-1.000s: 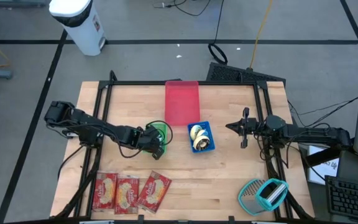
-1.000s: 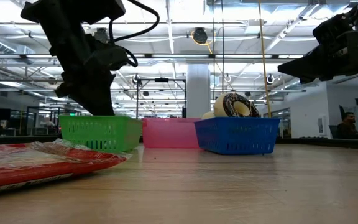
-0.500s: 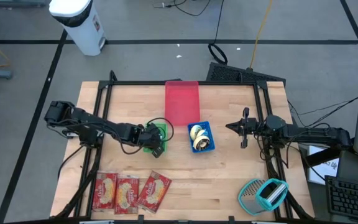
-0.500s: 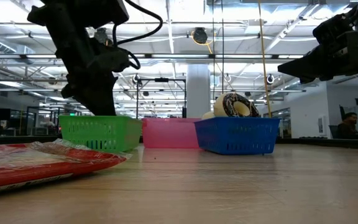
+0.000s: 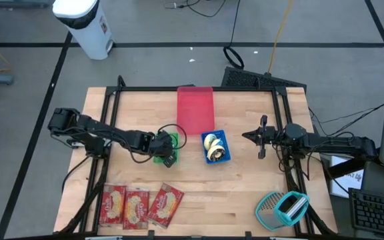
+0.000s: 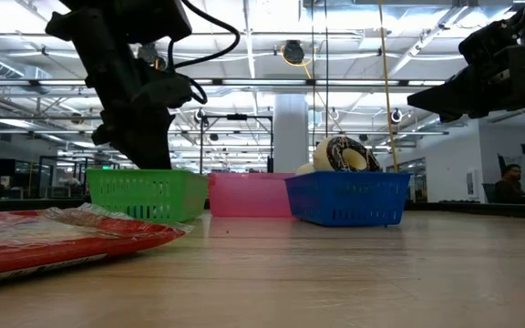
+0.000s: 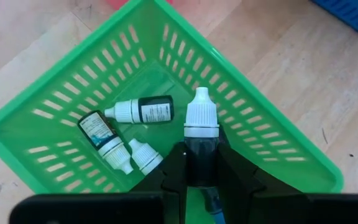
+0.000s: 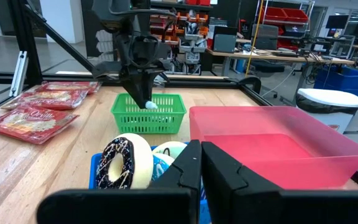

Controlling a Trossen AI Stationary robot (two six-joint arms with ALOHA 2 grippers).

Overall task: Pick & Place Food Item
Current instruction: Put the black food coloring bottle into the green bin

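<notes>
A green basket [image 7: 92,93] stands left of the table's middle [image 5: 173,139], with at least four small dropper bottles [image 7: 142,111] lying on its floor. My left gripper [image 7: 201,163] hangs over the basket's near side [image 5: 164,155], shut on another dropper bottle [image 7: 201,127] with a white cap and dark body. My right gripper [image 5: 248,135] waits shut and level at the table's right, touching nothing. A blue basket [image 5: 216,147] holding doughnuts [image 8: 126,163] sits right of the green one. My left gripper pinches the bottle's dark body [image 7: 201,155] between its two fingers, just below the white cap. The fingers slant down from the table's left and lie along the bottle. The bottle's cap [image 8: 149,104] points onward and down, within the green basket's opening.
A red tray [image 5: 195,109] lies behind the baskets. Three red snack packets [image 5: 139,205] lie at the near left edge. A teal and grey object [image 5: 282,208] sits at the near right corner. Bare wood spans the middle front.
</notes>
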